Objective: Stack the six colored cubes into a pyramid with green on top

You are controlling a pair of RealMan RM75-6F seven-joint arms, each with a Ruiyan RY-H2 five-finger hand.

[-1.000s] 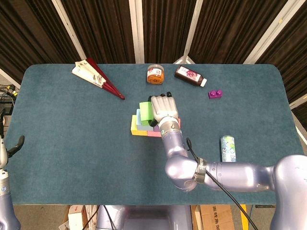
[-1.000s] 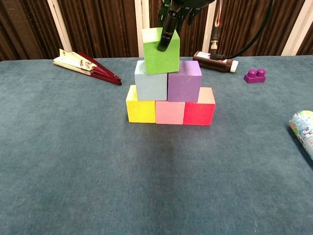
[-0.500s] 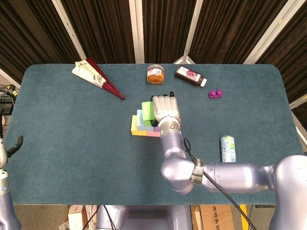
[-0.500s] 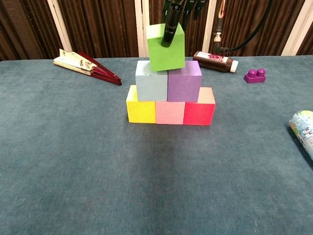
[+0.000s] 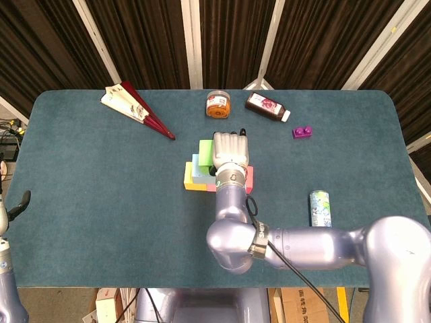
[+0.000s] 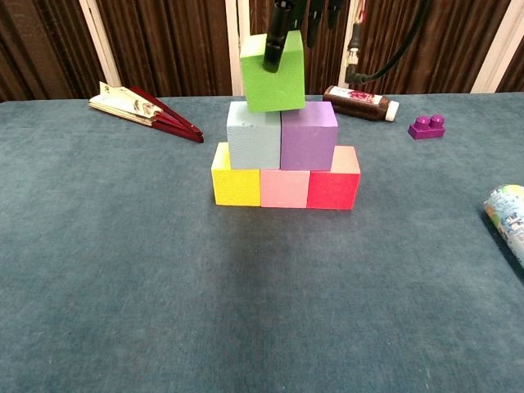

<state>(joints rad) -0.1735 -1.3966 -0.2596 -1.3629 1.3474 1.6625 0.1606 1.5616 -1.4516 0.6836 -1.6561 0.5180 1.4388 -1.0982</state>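
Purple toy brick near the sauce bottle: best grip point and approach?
Pinch the purple toy brick across its flat long sides, coming from straight above. It lies studs up and flat on the table, apart from the sauce bottle, so the sides look free. The right hand holds the green cube now.

The green cube [image 6: 273, 74] sits slightly tilted above the seam between the light blue cube [image 6: 254, 140] and the purple cube [image 6: 309, 136]; it seems to touch them, though contact is unclear. Below them the yellow cube [image 6: 236, 181], pink cube [image 6: 284, 187] and red cube [image 6: 334, 184] stand in a touching row.
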